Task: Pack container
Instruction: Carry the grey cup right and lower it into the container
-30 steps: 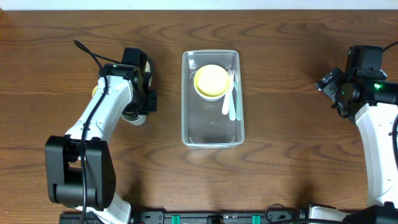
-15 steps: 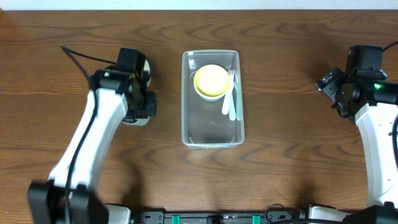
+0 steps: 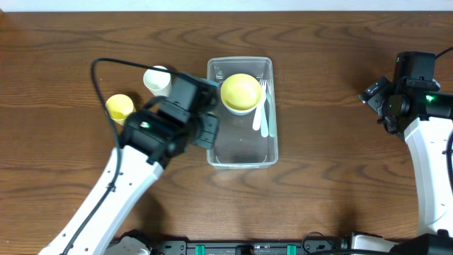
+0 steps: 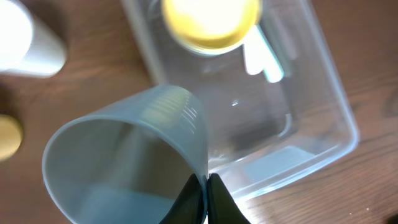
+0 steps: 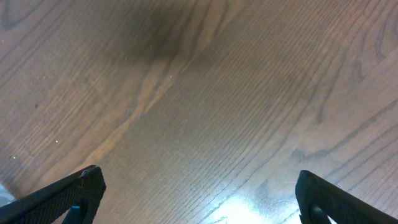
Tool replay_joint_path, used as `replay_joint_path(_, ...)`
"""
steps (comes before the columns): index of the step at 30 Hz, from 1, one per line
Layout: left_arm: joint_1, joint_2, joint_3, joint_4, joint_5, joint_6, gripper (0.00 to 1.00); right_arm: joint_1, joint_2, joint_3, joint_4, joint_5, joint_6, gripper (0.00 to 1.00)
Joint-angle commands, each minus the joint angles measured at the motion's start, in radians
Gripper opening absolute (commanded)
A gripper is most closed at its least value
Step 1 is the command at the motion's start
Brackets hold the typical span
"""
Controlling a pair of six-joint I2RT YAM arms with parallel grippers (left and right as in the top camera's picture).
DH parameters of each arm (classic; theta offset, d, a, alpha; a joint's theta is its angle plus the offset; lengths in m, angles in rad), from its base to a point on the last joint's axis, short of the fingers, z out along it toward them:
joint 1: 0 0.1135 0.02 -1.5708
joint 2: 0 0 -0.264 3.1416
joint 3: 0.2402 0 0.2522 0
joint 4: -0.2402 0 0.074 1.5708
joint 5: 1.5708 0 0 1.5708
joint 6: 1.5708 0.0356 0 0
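Item 1, left fingers [image 4: 211, 198]: shut to a narrow pinch on the wall of a pale-blue cup [image 4: 124, 165], close to its rim. The cup lies tilted on its side in the grip, its open mouth turned back toward the wrist camera. I see it held off the counter [image 5: 199, 93].

Item 2, container [image 4: 273, 124]: clear and rectangular, just ahead of these fingers and a little to their right. Its near end is bare, and the cup hangs at its near-left corner. I cannot tell whether the cup touches the rim.

Item 3, yellow bowl [image 4: 211, 22]: at the far end of the container, straight ahead of the fingers.

Item 4, two pale utensils [image 4: 264, 59]: inside the container, just right of the bowl, lying lengthwise along the right wall. In the overhead view one shows fork tines.

Item 5, yellow cup [image 4: 7, 134]: on the counter, off to the left of the fingers, outside the container.

Item 6, white cup [image 4: 25, 37]: on the counter, farther ahead and to the left, near the container's far-left corner but apart from it.

Item 7, right fingers [image 5: 68, 196]: spread wide, holding nothing, with only wood grain between them. They are well apart from the container.
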Motion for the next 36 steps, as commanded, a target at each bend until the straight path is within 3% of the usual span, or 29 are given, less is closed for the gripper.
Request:
replay_joint_path(1, -0.081, 0.037, 0.016, 0.041, -0.070, -0.005, 0.06, -0.003, -0.001, 0.013, -0.001, 0.017, 0.016, 0.99)
replay_joint_path(6, -0.162, 0.111, 0.016, 0.114, -0.146, -0.005, 0.06, -0.003, -0.001, 0.013, -0.001, 0.018, 0.016, 0.99)
replay_joint_path(15, -0.174, 0.277, 0.016, 0.186, -0.152, -0.005, 0.06, -0.003, -0.001, 0.013, 0.000, 0.018, 0.016, 0.99)
replay_joint_path(33, -0.174, 0.467, 0.015, 0.187, -0.190, 0.006, 0.06, -0.003, -0.001, 0.013, -0.001, 0.017, 0.016, 0.99)
replay_joint_path(34, -0.174, 0.467, 0.015, 0.187, -0.195, 0.006, 0.07, -0.003, -0.001, 0.013, 0.000, 0.017, 0.016, 0.99)
replay_joint_path(36, -0.174, 0.466, 0.015, 0.188, -0.202, 0.006, 0.26, -0.003, -0.001, 0.013, -0.001, 0.017, 0.016, 0.99)
